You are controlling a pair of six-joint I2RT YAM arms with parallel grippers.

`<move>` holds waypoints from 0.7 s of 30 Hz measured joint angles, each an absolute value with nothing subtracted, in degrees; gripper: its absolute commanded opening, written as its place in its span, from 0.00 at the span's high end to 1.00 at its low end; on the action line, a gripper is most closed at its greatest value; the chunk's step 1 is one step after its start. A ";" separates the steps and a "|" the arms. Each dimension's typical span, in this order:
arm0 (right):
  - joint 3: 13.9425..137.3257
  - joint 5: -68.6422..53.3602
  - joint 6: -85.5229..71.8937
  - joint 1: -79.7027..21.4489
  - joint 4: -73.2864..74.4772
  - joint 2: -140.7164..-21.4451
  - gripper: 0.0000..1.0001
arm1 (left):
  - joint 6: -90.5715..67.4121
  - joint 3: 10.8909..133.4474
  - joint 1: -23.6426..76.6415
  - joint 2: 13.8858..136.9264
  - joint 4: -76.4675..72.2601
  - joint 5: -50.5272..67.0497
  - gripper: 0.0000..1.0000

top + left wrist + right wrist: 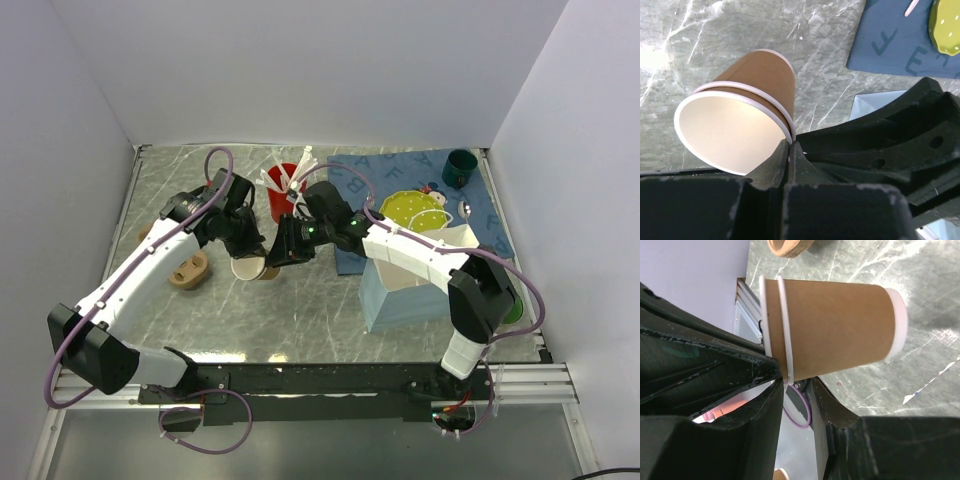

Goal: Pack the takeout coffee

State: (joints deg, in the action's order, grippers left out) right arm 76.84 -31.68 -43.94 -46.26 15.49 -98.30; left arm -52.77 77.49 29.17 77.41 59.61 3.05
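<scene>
Lidded coffee not seen in any view. Left fingers [780, 167] pinched shut on rim of nested lidless cups [740, 115], tilted over bench [300, 320]. Right fingers [837, 412] part-open astride same rim, no clamp evident. Step, likely: splitting cups. Next: right opens.

**Left arm** [140, 270]: rises from the near-left base and reaches forward and right, with the wrist bent downward.

**Left tool** [790, 149]: fingers pressed together, pinching the rim of the stacked paper cups [740, 115].

**Right arm** [420, 255]: elbow raised at the right, forearm stretched left toward the middle.

**Right tool** [795, 385]: jaws partly apart, straddling the same rim; whether they clamp it is unclear.

The two tools meet nearly tip to tip.
</scene>
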 measured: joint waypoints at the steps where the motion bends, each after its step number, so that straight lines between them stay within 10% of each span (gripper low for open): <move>1: 76.84 -31.90 -44.21 -46.26 15.35 -98.45 0.64 | -52.95 77.49 29.15 77.36 59.59 3.03 0.99; 21: 78.00 -24.82 -44.82 -45.74 21.34 -100.88 0.65 | -55.00 77.45 28.14 77.10 59.33 8.67 0.99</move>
